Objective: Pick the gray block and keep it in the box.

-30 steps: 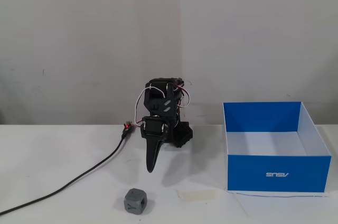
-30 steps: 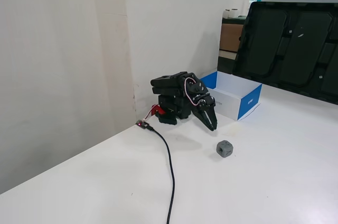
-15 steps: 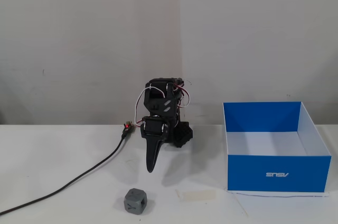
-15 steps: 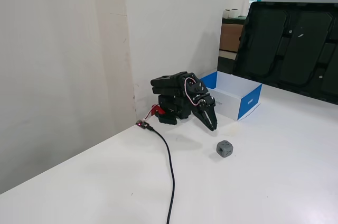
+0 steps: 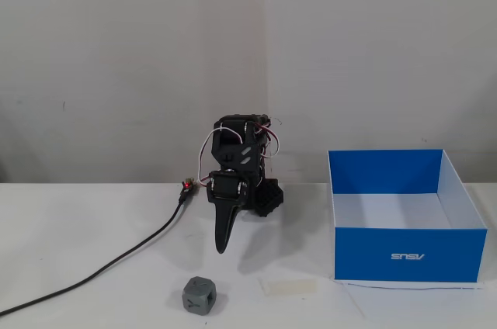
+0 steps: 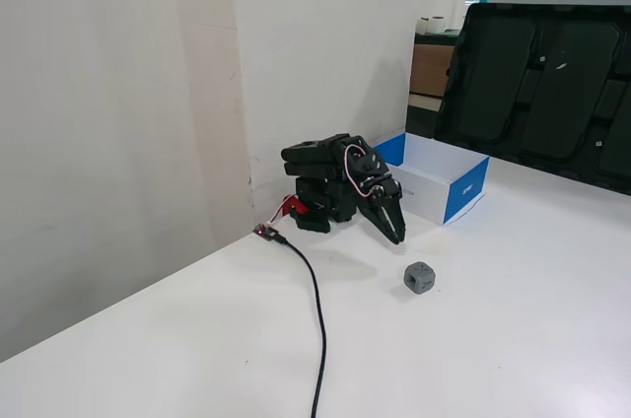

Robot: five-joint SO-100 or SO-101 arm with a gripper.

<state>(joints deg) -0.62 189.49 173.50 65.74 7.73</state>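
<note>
While nothing has shifted over the last second, the lines below run from nearest to farthest as one fixed view shows the scene.

Change: none that shows; the arm, block and box sit just where they did a second ago, so I judge the reach has not begun.

Gray block (image 5: 199, 295): resting on the white tabletop (image 5: 93, 228) at the near edge, free of any contact, one corner turned toward the camera; in the other fixed view (image 6: 419, 277) it lies apart from everything else.

Tape strip (image 5: 289, 286): a pale scrap flat on the tabletop, just right of the block, between it and the box.

Fingers (image 5: 223, 248): pressed together into one dark point, holding nothing, hanging above the tabletop behind the block and slightly to its right; the side view (image 6: 397, 238) shows them angled down and clear of it.

Box (image 5: 408, 254): open, blue outside, white inside, nothing in it, standing well to the right of the block.

Cable (image 5: 116, 263): black, trailing from the arm's base off to the left, away from the block.

Arm (image 5: 241, 166): folded low against the wall.

Meaning for the task: every step is still ahead; the fingers must open, come forward and drop over the block.
</note>
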